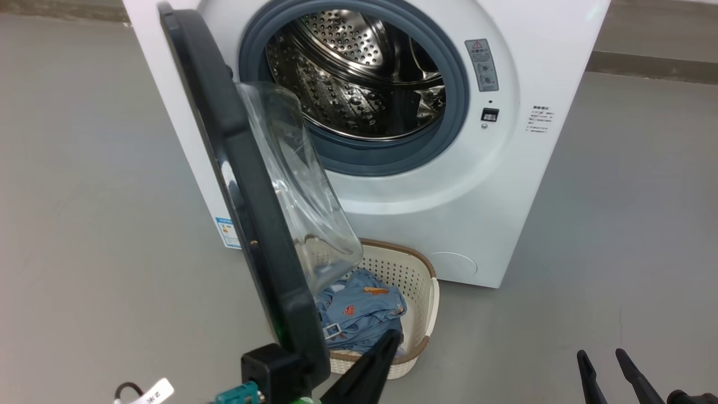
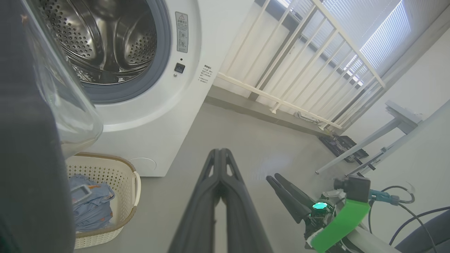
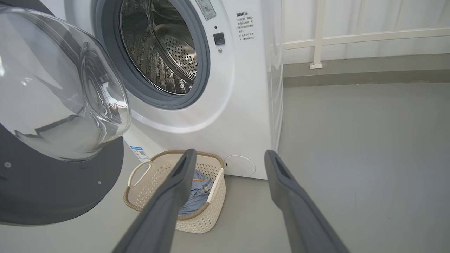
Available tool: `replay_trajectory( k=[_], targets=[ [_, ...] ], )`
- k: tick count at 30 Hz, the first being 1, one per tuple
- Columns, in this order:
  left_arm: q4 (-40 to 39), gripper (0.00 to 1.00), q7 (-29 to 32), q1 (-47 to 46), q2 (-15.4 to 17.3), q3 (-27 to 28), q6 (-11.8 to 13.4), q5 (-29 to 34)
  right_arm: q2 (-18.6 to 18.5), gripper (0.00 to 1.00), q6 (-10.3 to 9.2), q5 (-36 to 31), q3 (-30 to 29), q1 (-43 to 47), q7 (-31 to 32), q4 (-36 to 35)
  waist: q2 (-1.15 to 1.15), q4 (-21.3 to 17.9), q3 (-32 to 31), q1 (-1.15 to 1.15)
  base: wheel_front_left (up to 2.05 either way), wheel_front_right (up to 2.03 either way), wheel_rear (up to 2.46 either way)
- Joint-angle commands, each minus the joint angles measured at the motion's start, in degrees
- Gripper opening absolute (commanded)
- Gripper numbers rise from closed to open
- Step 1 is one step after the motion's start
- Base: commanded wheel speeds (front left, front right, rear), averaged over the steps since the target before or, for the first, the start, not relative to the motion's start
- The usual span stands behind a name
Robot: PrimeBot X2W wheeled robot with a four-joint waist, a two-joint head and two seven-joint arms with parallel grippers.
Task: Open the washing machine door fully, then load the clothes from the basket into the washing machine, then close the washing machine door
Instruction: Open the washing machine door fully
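Grey floor [image 1: 617,224]; glossy black washing machine door [image 1: 238,185] open, left jaws pressed together, right jaws spread

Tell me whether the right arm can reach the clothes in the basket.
Probably yes: the right claw is open and aimed to the right of the basket, whose clothes lie uncovered; the washing machine door hangs off to one side.

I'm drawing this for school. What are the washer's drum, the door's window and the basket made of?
Drum: probably polished steel, mirror-shiny with punched holes. Door window: clear and glossy, glass or plastic, cannot tell. Basket: likely matte cream plastic, moulded holes, brown woven-look rim.
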Motion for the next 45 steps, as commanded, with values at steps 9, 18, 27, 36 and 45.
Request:
replay_trajectory(
  k=[9,18,27,36,45],
  targets=[
    [4.1,0.0,-2.7,-3.0,0.4,4.5,0.5,-0.5,-1.6,1.0,0.09,0.4,1.8,-2.3,-0.7,-0.9,0.0,-1.3,0.2,0.0,0.0,0.0,0.0],
    [8.1,0.0,-5.1,-3.8,0.5,6.1,1.5,0.5,-1.6,1.0,0.09,0.3,1.8,-2.3,-0.7,-0.8,0.0,-1.4,0.2,0.0,0.0,0.0,0.0],
    [10.5,0.0,-6.4,-4.2,0.5,6.9,2.0,0.7,-1.6,1.0,0.09,0.2,1.8,-2.2,-0.7,-0.9,0.0,-0.8,0.2,0.0,0.0,0.0,0.0],
    [13.2,0.0,-8.2,-4.5,0.4,8.0,3.3,0.6,-1.5,1.0,0.09,0.2,2.0,-2.2,-0.7,-0.9,0.0,-0.4,0.4,0.0,0.0,0.0,0.0],
    [14.4,0.0,-9.4,-4.9,0.6,8.5,4.7,1.7,-1.5,1.0,0.09,0.1,1.7,-2.1,-0.7,-0.9,0.0,0.4,0.6,0.0,0.0,0.0,0.0]
  ],
)
